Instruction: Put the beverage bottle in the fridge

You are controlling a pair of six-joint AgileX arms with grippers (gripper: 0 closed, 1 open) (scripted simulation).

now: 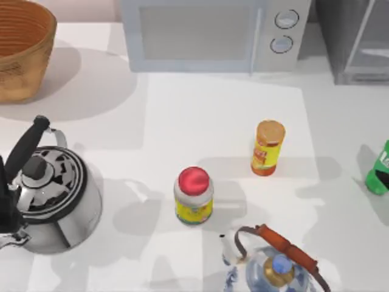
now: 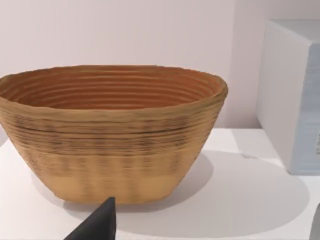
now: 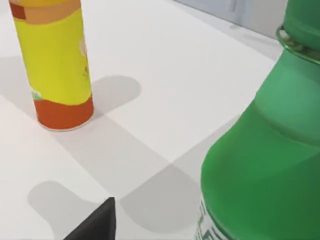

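The beverage bottle (image 1: 379,168), bright green with white label marks, stands at the table's right edge, partly cut off by the top view's border. It looms large and close in the right wrist view (image 3: 265,150). My right gripper (image 3: 210,235) is open right at the bottle; one dark fingertip (image 3: 97,222) shows beside it and the bottle hides the other. The fridge (image 1: 355,42), dark grey with a silver-framed door, stands at the back right. My left gripper (image 2: 210,235) is open and faces the wicker basket (image 2: 110,135).
An orange-yellow bottle (image 1: 268,148) and a red-lidded jar (image 1: 194,196) stand mid-table. A steel kettle (image 1: 51,194) is front left, a blue-white teapot (image 1: 276,267) front centre. The microwave (image 1: 213,33) is at the back and the basket (image 1: 21,48) back left.
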